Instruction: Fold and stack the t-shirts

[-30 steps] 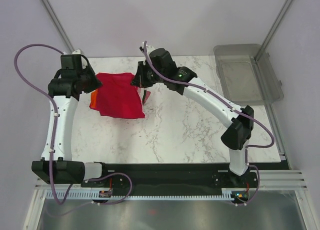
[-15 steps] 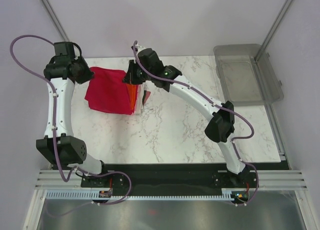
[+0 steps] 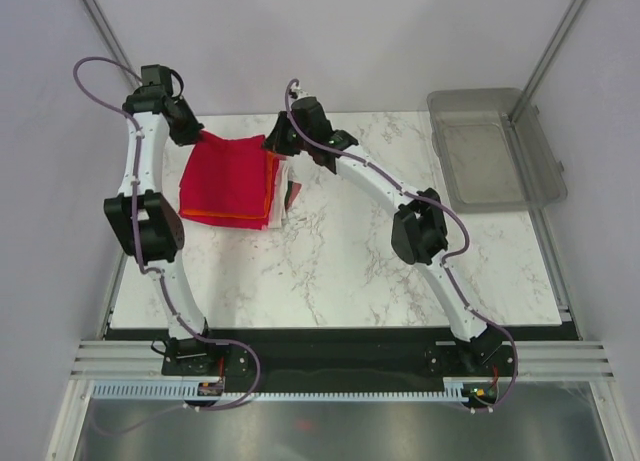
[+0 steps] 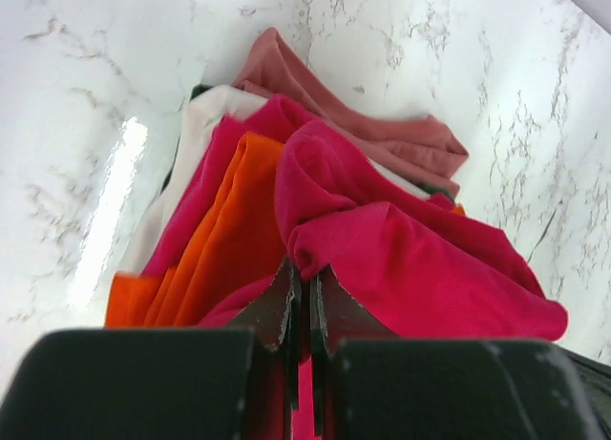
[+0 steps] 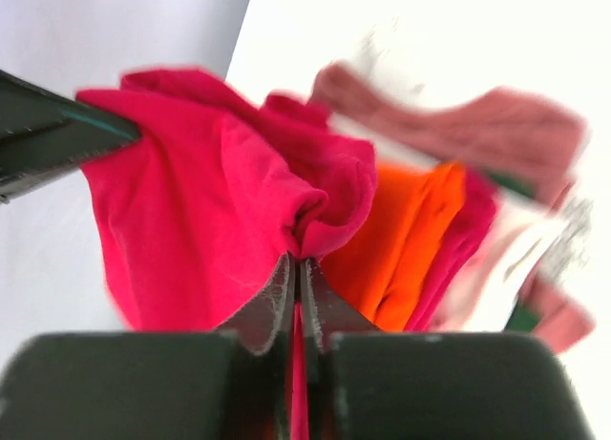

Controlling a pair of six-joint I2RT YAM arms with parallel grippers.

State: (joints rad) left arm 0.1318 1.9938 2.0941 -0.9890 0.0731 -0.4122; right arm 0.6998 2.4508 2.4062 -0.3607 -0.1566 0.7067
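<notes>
Mostly done, I think. The red shirt (image 3: 225, 171) lies on top of the pile at the far left of the table (image 3: 350, 251), & from above it looks folded into a neat square. Under it the orange shirt (image 4: 229, 230) pokes out, w/ a white shirt (image 4: 196, 139) & a pink shirt (image 4: 382, 135) lower down, so the stack is prob all made. The left tool (image 4: 304, 273) is pressed together on a bunch of red cloth at one far corner. The right tool (image 5: 298, 268) pinches red cloth at the other far corner. So both hold the top shirt. What's left, as I judge it: let go of the corners & maybe pat the top flat, b/c the held bits are bunched up. The grey bin (image 3: 495, 151) sits at the far right, well apart from the pile.
</notes>
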